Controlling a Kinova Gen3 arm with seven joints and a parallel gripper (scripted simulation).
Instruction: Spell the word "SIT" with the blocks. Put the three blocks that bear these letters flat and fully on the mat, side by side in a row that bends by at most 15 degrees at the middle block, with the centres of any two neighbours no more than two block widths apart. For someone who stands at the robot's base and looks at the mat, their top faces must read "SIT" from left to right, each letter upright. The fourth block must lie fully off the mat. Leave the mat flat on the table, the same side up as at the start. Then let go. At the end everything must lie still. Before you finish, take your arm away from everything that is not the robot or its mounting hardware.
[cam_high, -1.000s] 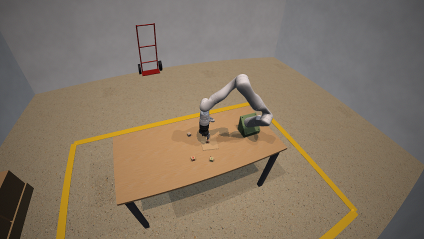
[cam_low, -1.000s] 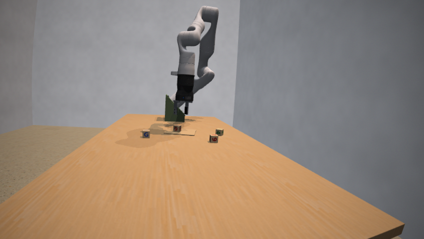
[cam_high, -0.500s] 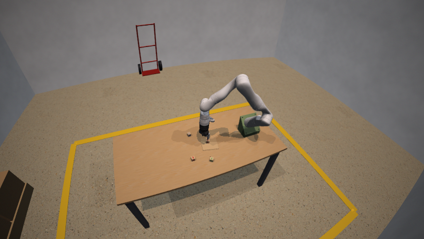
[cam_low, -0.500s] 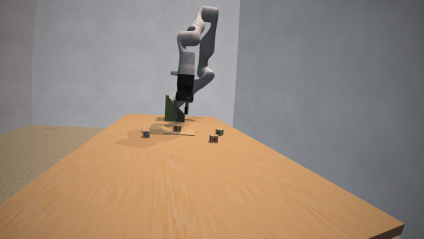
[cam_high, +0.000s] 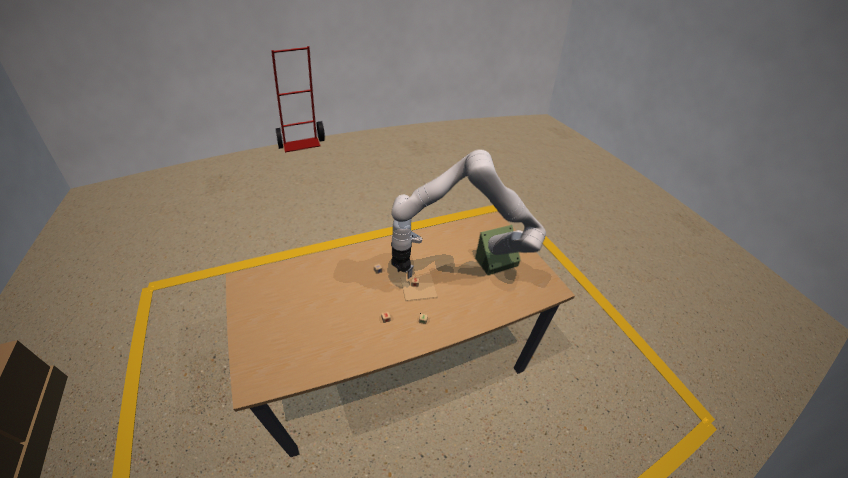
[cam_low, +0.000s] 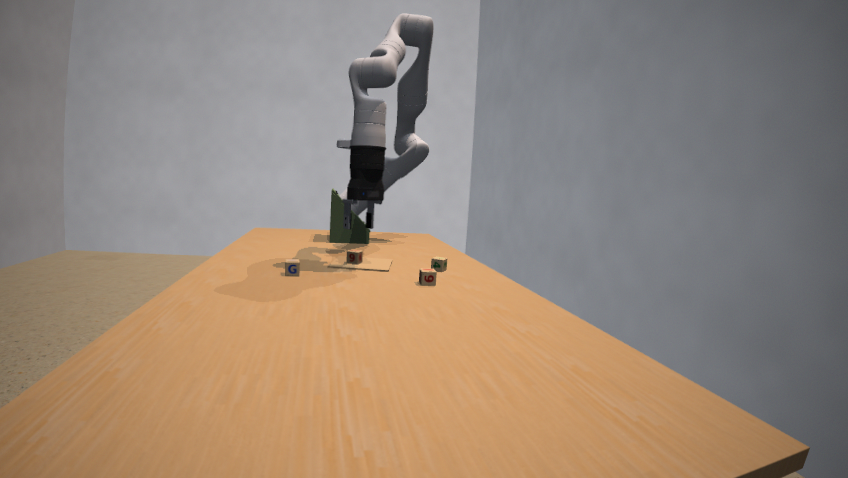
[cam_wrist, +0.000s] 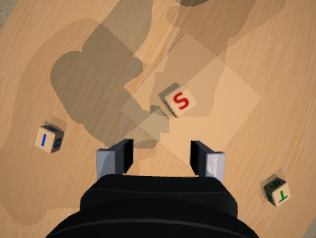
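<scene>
The block with a red S on top (cam_high: 415, 281) (cam_low: 354, 257) (cam_wrist: 180, 101) lies flat on the pale square mat (cam_high: 424, 294) (cam_low: 380, 266) (cam_wrist: 225, 112). The letter is tilted in the wrist view. The block with a blue I on top (cam_high: 378, 268) (cam_low: 292, 268) (cam_wrist: 48, 139) and the block with a green T on top (cam_high: 423, 318) (cam_low: 438, 264) (cam_wrist: 281, 196) lie off the mat on opposite sides. The fourth block (cam_high: 385, 317) (cam_low: 427, 277), with red marks, lies off the mat and outside the wrist view. My gripper (cam_low: 358, 222) (cam_wrist: 161, 152) is open and empty, raised above the table near the S block.
The green robot mount (cam_high: 500, 261) (cam_low: 339, 222) stands at one end of the wooden table (cam_high: 296, 332) (cam_low: 385, 368). The arm's shadow falls over part of the mat and the table beside it. A red hand truck (cam_high: 302, 144) stands on the floor away from the table.
</scene>
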